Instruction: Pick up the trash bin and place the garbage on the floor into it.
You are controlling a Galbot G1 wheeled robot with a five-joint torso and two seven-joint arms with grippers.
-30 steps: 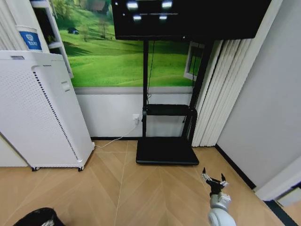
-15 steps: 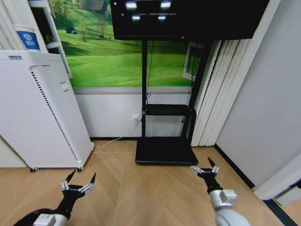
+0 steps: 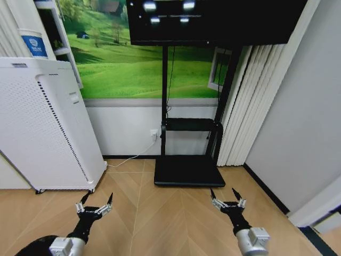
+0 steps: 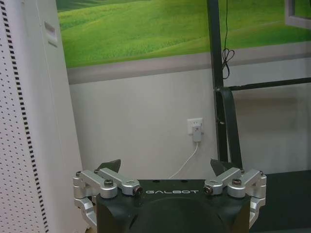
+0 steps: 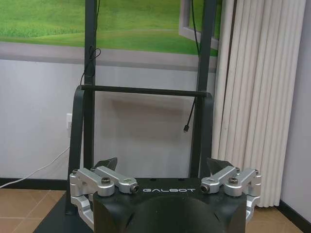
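The trash bin (image 3: 29, 249) shows as a black curved shape at the bottom left edge of the head view, partly behind my left arm. The garbage is out of view. My left gripper (image 3: 95, 205) hangs open above the wood floor, just right of the bin, with nothing between its fingers. In the left wrist view the left gripper (image 4: 165, 167) points at the wall and the socket. My right gripper (image 3: 226, 198) is open and empty over the floor on the right. In the right wrist view the right gripper (image 5: 163, 164) faces the screen stand.
A tall white perforated cabinet (image 3: 48, 122) on casters stands at the left. A black screen stand with a flat base (image 3: 189, 170) is against the back wall, and a cable runs from the cabinet to a socket (image 3: 154, 133). Pale curtains (image 3: 242, 106) and a grey wall close the right side.
The left arm has come up into the head view. The left gripper rose in front of the bin, and the right gripper moved up and slightly left. Both stay open.
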